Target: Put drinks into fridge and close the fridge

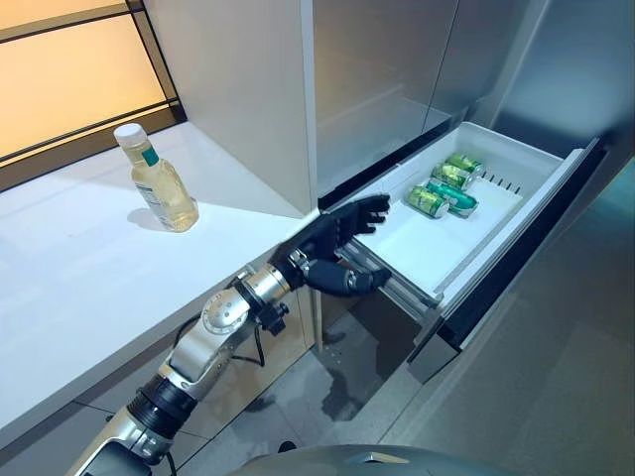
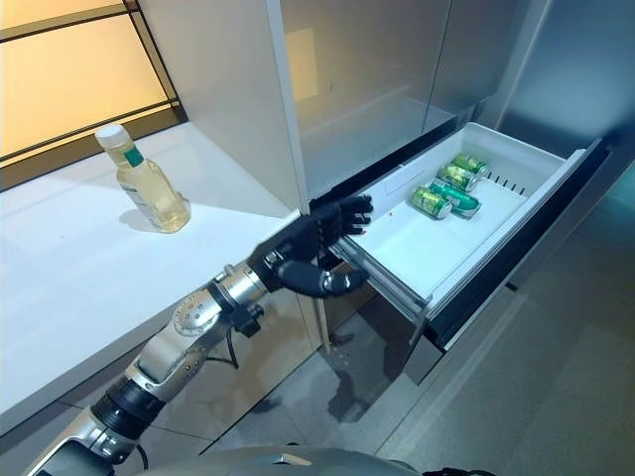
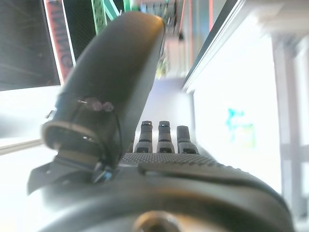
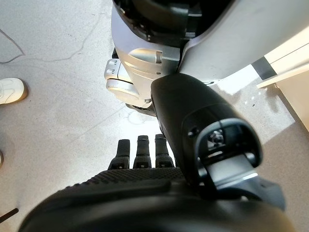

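A clear bottle (image 1: 159, 183) of pale yellow drink with a white cap stands upright on the white counter (image 1: 69, 288). Four green cans (image 1: 446, 183) lie on their sides at the back of the pulled-out white fridge drawer (image 1: 427, 246). My left hand (image 1: 332, 243) hovers at the drawer's near left corner, open, fingers straight and pointing over the rim, holding nothing. Its fingers (image 3: 164, 137) show straight in the left wrist view. My right hand (image 4: 145, 150) shows only in its own wrist view, open, hanging over the floor.
A grey cabinet panel (image 1: 248, 99) rises between the bottle and the drawer. The drawer's dark front (image 1: 516, 268) juts out over the grey floor. A person's white shoe (image 4: 9, 89) is on the floor near my right hand.
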### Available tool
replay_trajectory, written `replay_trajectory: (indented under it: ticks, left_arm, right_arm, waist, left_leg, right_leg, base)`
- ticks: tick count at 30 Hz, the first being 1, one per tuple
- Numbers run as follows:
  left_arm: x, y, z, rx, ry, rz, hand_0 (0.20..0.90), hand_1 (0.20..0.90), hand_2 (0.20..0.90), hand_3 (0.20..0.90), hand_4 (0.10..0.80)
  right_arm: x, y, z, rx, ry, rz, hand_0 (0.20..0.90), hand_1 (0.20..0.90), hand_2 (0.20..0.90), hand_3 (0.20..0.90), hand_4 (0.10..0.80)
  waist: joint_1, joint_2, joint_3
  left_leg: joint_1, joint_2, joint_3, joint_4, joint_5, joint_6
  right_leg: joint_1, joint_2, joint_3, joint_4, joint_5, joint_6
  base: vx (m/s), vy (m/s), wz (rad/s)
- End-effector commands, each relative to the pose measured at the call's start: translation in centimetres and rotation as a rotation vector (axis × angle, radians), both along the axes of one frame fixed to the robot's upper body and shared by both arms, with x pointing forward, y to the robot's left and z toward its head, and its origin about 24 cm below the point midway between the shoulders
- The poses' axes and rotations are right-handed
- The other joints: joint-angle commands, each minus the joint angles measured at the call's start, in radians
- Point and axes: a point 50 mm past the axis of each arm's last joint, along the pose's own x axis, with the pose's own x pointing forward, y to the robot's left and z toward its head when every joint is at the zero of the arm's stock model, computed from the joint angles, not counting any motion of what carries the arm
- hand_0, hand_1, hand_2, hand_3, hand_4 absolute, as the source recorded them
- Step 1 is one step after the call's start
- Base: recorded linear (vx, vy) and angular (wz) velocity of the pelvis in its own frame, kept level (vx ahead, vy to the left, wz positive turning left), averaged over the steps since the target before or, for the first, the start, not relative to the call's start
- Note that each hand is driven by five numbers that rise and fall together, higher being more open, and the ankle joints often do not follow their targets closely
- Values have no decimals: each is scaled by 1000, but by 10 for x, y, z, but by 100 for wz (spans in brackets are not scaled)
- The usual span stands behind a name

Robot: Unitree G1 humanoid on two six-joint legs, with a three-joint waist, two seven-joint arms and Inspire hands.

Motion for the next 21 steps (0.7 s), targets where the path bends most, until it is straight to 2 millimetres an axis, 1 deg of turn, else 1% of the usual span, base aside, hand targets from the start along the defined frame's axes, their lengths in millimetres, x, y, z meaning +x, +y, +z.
replay_trajectory:
  ticks: [1, 2, 3, 4, 5, 8, 9, 12, 18, 21]
  left_arm:
    - [-5, 23, 71, -93, -379, -17, 900, 900, 900, 900, 800]
    - [-6, 26, 71, -94, -380, -14, 900, 900, 900, 900, 800]
    - [-14, 53, 77, -106, -425, -23, 900, 900, 900, 900, 800]
    - [-19, 64, 81, -107, -447, -21, 900, 900, 900, 900, 800]
    - [-23, 73, 84, -111, -467, -13, 900, 900, 900, 900, 800]
    - [-34, 88, 92, -127, -518, 2, 900, 900, 900, 900, 800]
    - [-34, 89, 93, -129, -522, 3, 900, 900, 900, 900, 800]
    - [-43, 100, 103, -170, -590, 25, 900, 900, 900, 900, 800]
    - [-48, 105, 115, -207, -661, 24, 900, 900, 900, 900, 800]
    - [-49, 108, 122, -233, -703, 86, 900, 900, 900, 900, 800]
  right_arm:
    - [14, 23, -3, 76, -40, -27, 900, 900, 900, 900, 800]
    - [13, 23, -3, 76, -39, -28, 900, 900, 900, 900, 800]
    - [11, 20, -2, 71, -46, -54, 900, 900, 900, 900, 800]
    - [8, 18, -2, 69, -47, -66, 900, 900, 900, 900, 800]
    - [6, 17, -2, 69, -47, -75, 900, 900, 900, 900, 800]
    - [1, 16, -3, 71, -45, -99, 900, 900, 900, 900, 800]
    - [0, 16, -3, 72, -44, -101, 900, 900, 900, 900, 800]
    - [-3, 15, -3, 77, -39, -112, 900, 900, 900, 900, 800]
    - [-6, 12, -3, 83, -35, -111, 900, 900, 900, 900, 800]
    - [-7, 13, -3, 88, -32, -108, 900, 900, 900, 900, 800]
  waist:
    - [44, -2, 12]
    - [45, -1, 14]
    - [58, 4, 23]
    - [65, 5, 24]
    - [71, 6, 23]
    - [88, 6, 18]
    - [89, 6, 17]
    - [101, 2, 6]
    - [101, -3, -3]
    - [99, -6, -11]
  left_leg:
    - [9, -59, 9, 10, -103, 65]
    - [16, -59, 7, 10, -111, 64]
    - [16, -62, 0, 11, -108, 64]
    - [14, -64, -6, 12, -106, 64]
    - [13, -65, -11, 12, -106, 64]
    - [11, -67, -22, 10, -104, 61]
    - [11, -67, -23, 10, -104, 61]
    - [9, -68, -31, 7, -105, 58]
    - [10, -67, -35, 6, -106, 55]
    - [9, -67, -38, 6, -108, 54]
  right_leg:
    - [-79, -14, -2, 41, 47, 52]
    - [-71, -13, -3, 39, 40, 52]
    - [-68, -18, -13, 39, 42, 52]
    - [-67, -19, -17, 40, 41, 49]
    - [-66, -19, -20, 39, 40, 49]
    - [-61, -20, -27, 34, 39, 48]
    - [-61, -20, -28, 34, 39, 48]
    - [-59, -19, -31, 29, 36, 46]
    - [-60, -17, -32, 28, 34, 44]
    - [-60, -15, -29, 26, 34, 43]
  base:
    - [-10, 28, 7]
    - [-5, 52, 12]
    - [4, 41, 12]
    - [-19, 39, 13]
    - [2, 5, 10]
    - [14, -6, 8]
    - [18, -11, 16]
    - [17, -13, 19]
    - [10, -8, 6]
    - [0, 0, 0]
